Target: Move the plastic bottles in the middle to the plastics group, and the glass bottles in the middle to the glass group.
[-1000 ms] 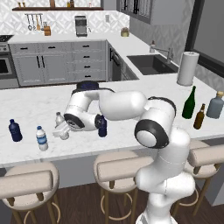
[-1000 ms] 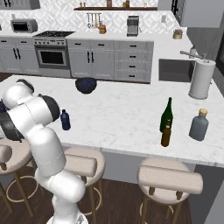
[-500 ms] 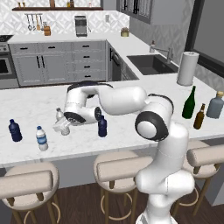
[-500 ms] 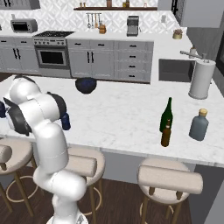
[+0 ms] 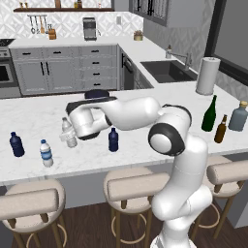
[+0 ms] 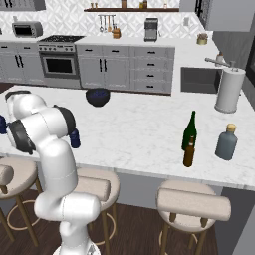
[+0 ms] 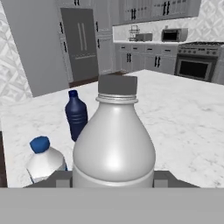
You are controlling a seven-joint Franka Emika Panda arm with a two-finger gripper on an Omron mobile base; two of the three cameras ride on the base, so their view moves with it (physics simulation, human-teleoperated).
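Observation:
My gripper (image 5: 72, 138) is shut on the clear greyish plastic bottle (image 5: 69, 131), holding it upright low over the counter's left part. In the hand view this bottle (image 7: 114, 144) stands large between my fingertips (image 7: 61, 178). Just beyond it are the plastics group's navy bottle (image 7: 76, 114) (image 5: 16, 144) and clear bottle with a blue label band (image 7: 43, 159) (image 5: 46, 153). The other dark navy bottle (image 5: 113, 139) (image 6: 74, 138) stands to the right of my hand. At the far right the slim brown bottle (image 5: 221, 129) (image 6: 189, 151) stands beside the green wine bottle (image 5: 209, 114) (image 6: 189, 130) and the grey-blue bottle (image 5: 239, 116) (image 6: 226, 142).
A dark bowl (image 5: 97, 94) (image 6: 97, 96) sits at the counter's far edge behind my arm. A paper towel roll (image 5: 207, 76) stands by the sink (image 5: 167, 70). Stools (image 5: 133, 186) line the near edge of the counter.
The arm has changed its pose, with the elbow swinging round, while the clear bottle stays gripped at nearly the same spot left of the navy bottle.

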